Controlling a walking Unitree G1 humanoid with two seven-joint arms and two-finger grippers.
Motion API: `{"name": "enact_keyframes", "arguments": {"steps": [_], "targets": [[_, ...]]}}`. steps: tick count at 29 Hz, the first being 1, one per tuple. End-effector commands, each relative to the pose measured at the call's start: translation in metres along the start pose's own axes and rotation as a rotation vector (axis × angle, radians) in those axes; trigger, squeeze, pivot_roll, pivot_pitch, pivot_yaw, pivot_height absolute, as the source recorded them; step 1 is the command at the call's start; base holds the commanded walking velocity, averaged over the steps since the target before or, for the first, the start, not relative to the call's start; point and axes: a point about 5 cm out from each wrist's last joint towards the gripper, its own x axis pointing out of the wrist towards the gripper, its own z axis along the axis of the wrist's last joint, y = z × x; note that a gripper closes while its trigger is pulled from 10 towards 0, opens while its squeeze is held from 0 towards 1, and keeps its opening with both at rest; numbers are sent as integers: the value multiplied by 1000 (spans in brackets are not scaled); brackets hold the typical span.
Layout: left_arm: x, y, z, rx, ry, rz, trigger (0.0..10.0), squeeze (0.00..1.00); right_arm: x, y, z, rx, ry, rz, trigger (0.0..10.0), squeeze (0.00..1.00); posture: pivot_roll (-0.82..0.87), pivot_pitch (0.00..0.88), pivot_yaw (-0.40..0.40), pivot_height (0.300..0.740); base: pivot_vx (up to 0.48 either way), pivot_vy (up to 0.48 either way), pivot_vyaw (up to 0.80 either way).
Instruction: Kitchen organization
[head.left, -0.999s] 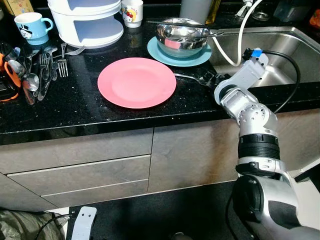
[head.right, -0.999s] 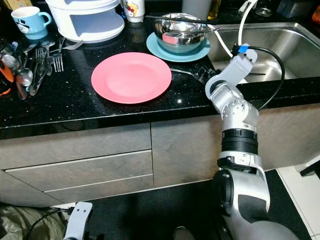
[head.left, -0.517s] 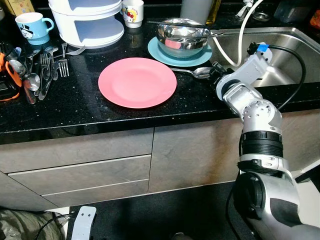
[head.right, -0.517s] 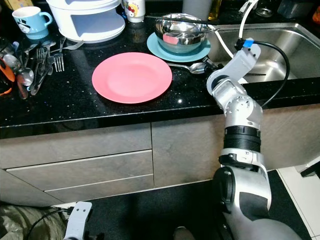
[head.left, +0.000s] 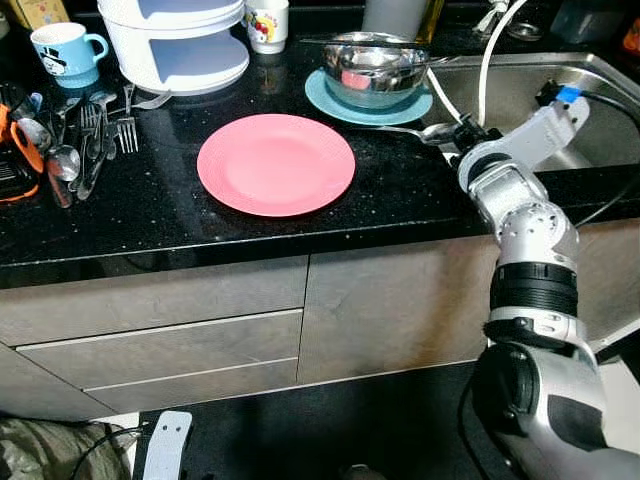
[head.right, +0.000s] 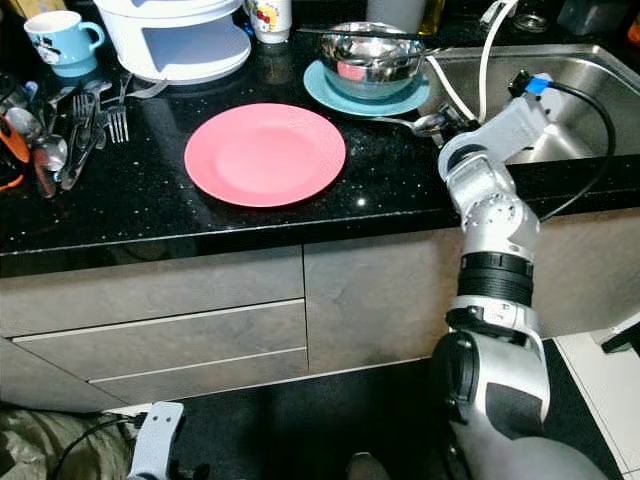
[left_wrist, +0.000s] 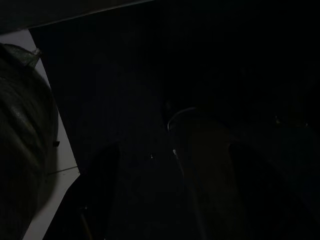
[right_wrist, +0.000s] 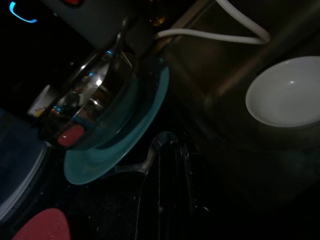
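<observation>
Your right tool (head.left: 462, 137) sits at the table's (head.left: 160, 215) right end, beside the sink (head.left: 590, 85) rim, its black fingers clamped on a metal spoon (head.left: 432, 131). The spoon's shiny bowl end is at the tool and its thin handle runs back toward the teal plate (head.left: 330, 98), which carries a steel bowl (head.left: 372, 68). A white hose (head.left: 487, 50) curves over the sink edge just behind the tool, so room there is tight. To the tool's left, bare black table separates it from the pink plate (head.left: 275, 163), which lies flat near the front edge. Further left, forks and spoons (head.left: 85, 135) are heaped near the left edge, beside a white stacked container (head.left: 180, 45) and a blue mug (head.left: 65, 52). A white dish (right_wrist: 287, 97) rests in the sink. Your left arm hangs idle in the dark; you cannot tell its tool's state.
</observation>
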Motion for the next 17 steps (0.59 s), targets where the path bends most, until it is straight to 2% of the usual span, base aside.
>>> {"name": "enact_keyframes", "arguments": {"steps": [1,17], "targets": [[-1,-1,-8,0,23,0,10000,0,-2,-8,7,18,-31,-2,0,0,-5,175,-11,740,0,0,0],[-1,-1,-8,9,31,-2,10000,0,-6,6,-6,121,73,174,0,0,-9,167,-7,740,0,0,0]]}}
